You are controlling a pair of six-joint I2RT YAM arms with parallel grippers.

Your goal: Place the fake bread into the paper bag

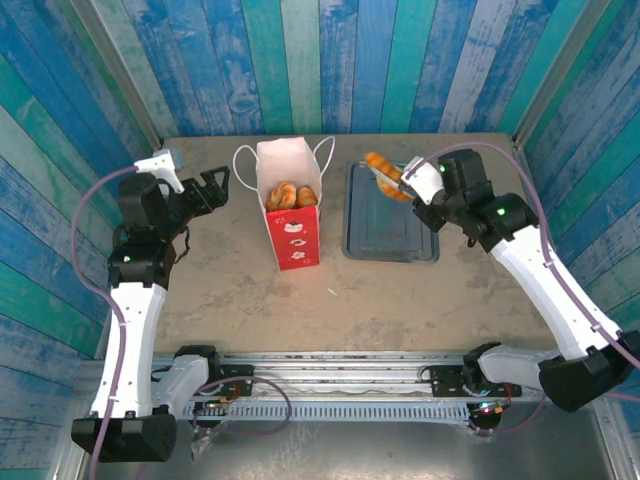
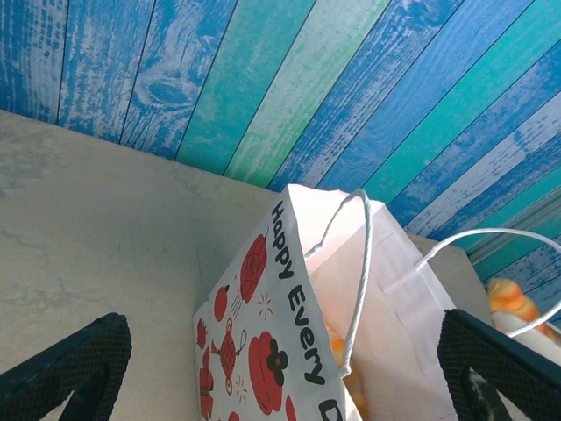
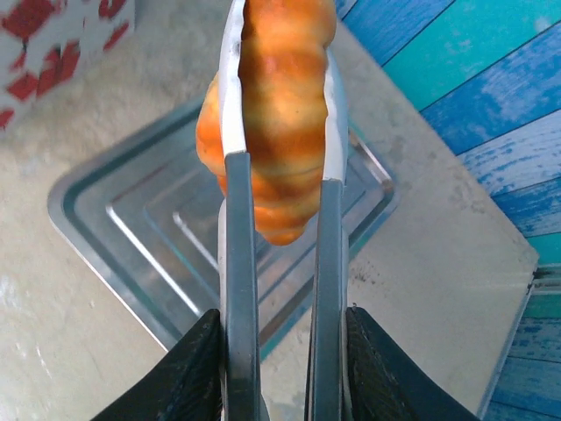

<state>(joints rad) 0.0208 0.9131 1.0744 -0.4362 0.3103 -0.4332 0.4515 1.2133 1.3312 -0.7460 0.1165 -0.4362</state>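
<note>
The grey worktop (image 1: 220, 290) fills the middle of the top view. Right of centre lies a metal tray (image 1: 390, 240), bare where it shows, its upper edge partly covered by the right arm. The paper bag (image 1: 292, 235) stands upright just left of the tray and apart from it. Fake bread (image 1: 291, 195) sits inside its open mouth. The pieces overlap, so their number is hard to tell, and the left wrist view shows only an orange sliver of them behind the bag wall. The left claw (image 1: 213, 185), at the upper left, is spread wide beside the bag, touching nothing. The right claw (image 3: 280, 368) is clenched on metal tongs (image 3: 241, 263), whose tips run off the top of the right wrist frame. The tongs pinch the held pastry (image 3: 285, 105) above the tray's upper edge.
</note>
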